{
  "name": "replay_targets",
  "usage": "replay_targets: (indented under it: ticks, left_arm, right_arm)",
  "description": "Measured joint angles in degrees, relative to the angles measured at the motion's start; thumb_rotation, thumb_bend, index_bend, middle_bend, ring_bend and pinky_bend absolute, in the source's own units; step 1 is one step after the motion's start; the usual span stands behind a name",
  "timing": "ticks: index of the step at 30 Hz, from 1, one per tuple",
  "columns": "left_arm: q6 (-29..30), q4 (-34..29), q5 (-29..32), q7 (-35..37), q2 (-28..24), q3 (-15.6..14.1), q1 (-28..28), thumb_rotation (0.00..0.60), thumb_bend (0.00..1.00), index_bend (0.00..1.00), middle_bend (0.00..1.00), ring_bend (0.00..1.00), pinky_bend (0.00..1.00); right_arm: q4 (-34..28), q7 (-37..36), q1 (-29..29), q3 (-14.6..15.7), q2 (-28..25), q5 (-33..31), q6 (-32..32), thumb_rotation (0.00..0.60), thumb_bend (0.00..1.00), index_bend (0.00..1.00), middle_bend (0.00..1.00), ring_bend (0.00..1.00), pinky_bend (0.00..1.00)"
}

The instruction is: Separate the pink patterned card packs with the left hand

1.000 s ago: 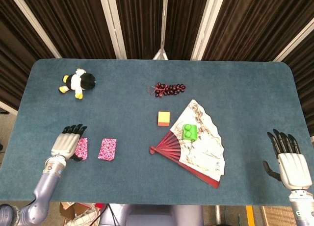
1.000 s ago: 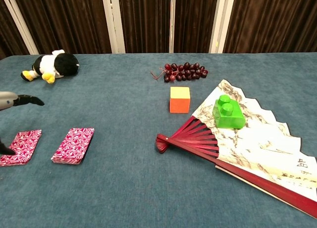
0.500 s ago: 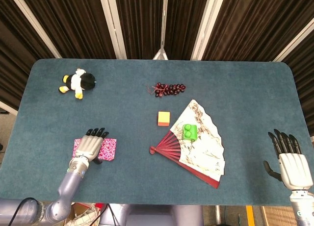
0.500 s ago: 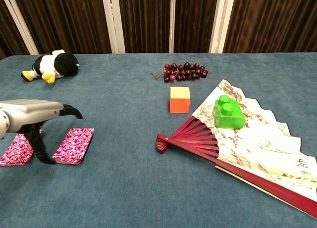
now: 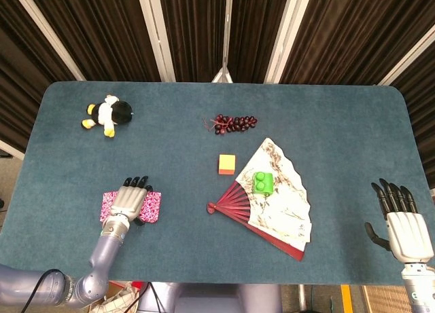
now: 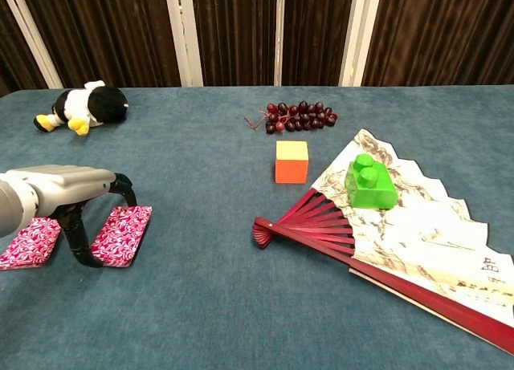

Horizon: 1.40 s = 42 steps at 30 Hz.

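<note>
Two pink patterned card packs lie side by side near the table's front left. The left pack point(image 5: 107, 206) point(image 6: 30, 243) lies flat, and the right pack point(image 5: 153, 206) point(image 6: 122, 235) lies a small gap away. My left hand point(image 5: 130, 201) point(image 6: 68, 189) hangs palm down over that gap and the right pack's left side. Its thumb points down beside the right pack's near left corner, and a curled finger reaches the pack's far edge; I cannot tell how firmly they press. My right hand point(image 5: 404, 228) rests open at the far right front, fingers spread, holding nothing.
A penguin plush point(image 5: 107, 114) point(image 6: 84, 105) lies at the back left. Dark grapes point(image 5: 233, 123), an orange block point(image 5: 227, 163) and a spread paper fan point(image 5: 275, 204) bearing a green brick point(image 5: 264, 182) occupy the middle and right.
My left hand has moved right from over the left pack to the gap and the right pack, its thumb now lowered between them. The right hand has stayed put.
</note>
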<state>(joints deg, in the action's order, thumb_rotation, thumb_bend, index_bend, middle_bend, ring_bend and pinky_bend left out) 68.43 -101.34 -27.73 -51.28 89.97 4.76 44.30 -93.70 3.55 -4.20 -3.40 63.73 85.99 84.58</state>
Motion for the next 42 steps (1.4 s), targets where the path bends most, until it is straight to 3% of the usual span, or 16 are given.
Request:
replay_targets:
  ticks: [3, 6, 15, 23, 27, 31, 39, 42]
  left_arm:
    - [0.2, 0.3, -0.3, 0.3, 0.3, 0.0, 0.0, 0.600, 0.32, 0.46, 0.00, 0.00, 0.00]
    - [0.5, 0.4, -1.1, 1.1, 0.4, 0.1, -0.1, 0.600, 0.35, 0.50, 0.00, 0.00, 0.00]
    - [1.1, -1.3, -5.0, 4.5, -1.3, 0.2, -1.1, 0.600, 0.36, 0.53, 0.00, 0.00, 0.00]
    - [1.2, -7.2, -10.4, 6.4, -4.3, -1.0, -2.0, 0.600, 0.36, 0.52, 0.00, 0.00, 0.00]
    - [1.1, -10.2, -13.4, 6.3, -4.9, -2.9, -2.3, 0.600, 0.36, 0.50, 0.00, 0.00, 0.00]
    - [0.9, -11.0, -14.4, 5.6, -3.7, -3.9, -2.3, 0.600, 0.35, 0.41, 0.00, 0.00, 0.00]
    - [1.1, -8.3, -11.9, 3.7, 0.7, -3.2, -1.3, 0.600, 0.31, 0.37, 0.00, 0.00, 0.00]
    - [1.3, -6.9, -10.4, 2.9, 2.2, -2.5, -0.7, 0.600, 0.26, 0.28, 0.00, 0.00, 0.00]
  right_arm:
    - [0.1, -0.1, 0.0, 0.0, 0.1, 0.0, 0.1, 0.600, 0.37, 0.00, 0.00, 0.00, 0.05]
    - [0.1, -0.1, 0.0, 0.0, 0.1, 0.1, 0.1, 0.600, 0.37, 0.00, 0.00, 0.00, 0.05]
    - [0.1, -0.1, 0.0, 0.1, 0.1, 0.1, 0.1, 0.600, 0.37, 0.00, 0.00, 0.00, 0.05]
    - [0.1, 0.2, 0.0, 0.0, 0.2, 0.0, 0.0, 0.600, 0.37, 0.00, 0.00, 0.00, 0.05]
    - [0.1, 0.3, 0.0, 0.0, 0.2, -0.1, 0.0, 0.600, 0.37, 0.00, 0.00, 0.00, 0.05]
    - [0.1, 0.4, 0.1, 0.0, 0.2, -0.1, 0.1, 0.600, 0.37, 0.00, 0.00, 0.00, 0.05]
    - [0.3, 0.0, 0.0, -0.1, 0.2, -0.1, 0.0, 0.600, 0.37, 0.00, 0.00, 0.00, 0.05]
    - [0.3, 0.0, 0.0, -0.1, 0.2, -0.1, 0.0, 0.600, 0.37, 0.00, 0.00, 0.00, 0.05]
